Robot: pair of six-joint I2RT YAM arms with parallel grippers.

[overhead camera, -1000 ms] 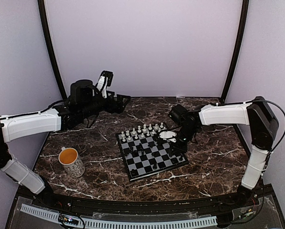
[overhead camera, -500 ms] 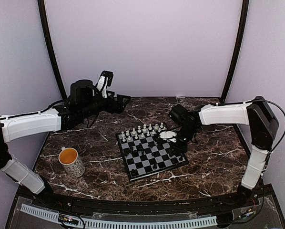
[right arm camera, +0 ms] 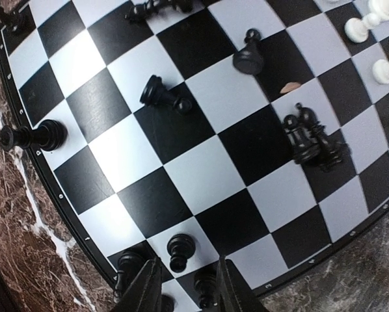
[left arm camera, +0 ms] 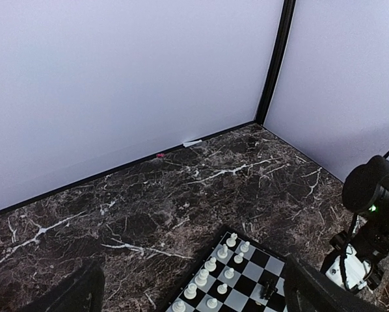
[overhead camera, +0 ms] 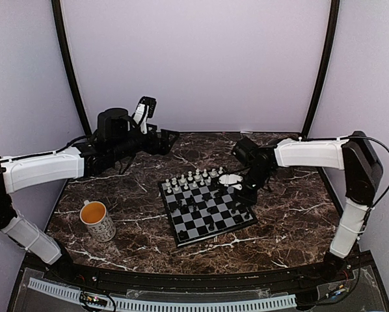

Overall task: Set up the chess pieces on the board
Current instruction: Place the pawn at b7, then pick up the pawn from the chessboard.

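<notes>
At the far left a patterned mug [overhead camera: 97, 220] with an orange inside stood on the dark marble tabletop [overhead camera: 292, 224]. Behind it the left gripper [overhead camera: 167, 138] hung raised above the table's far left part, well apart from the play area, its fingers spread wide with nothing between them. In the middle lay the board [overhead camera: 183, 236], turned at an angle. The white chess pieces [overhead camera: 196, 177] stood in rows along its far edge. The black chess pieces [right arm camera: 248, 57] were scattered over the rest of it, some upright, a few on their sides and a tangled few [right arm camera: 311, 140] together. Over the board's right corner the right gripper [right arm camera: 188, 261] pointed down with its fingers a little apart. Several upright black pieces stood close around the tips, one of them [right arm camera: 205, 287] between the fingers, and I could not tell whether either finger touched it.
</notes>
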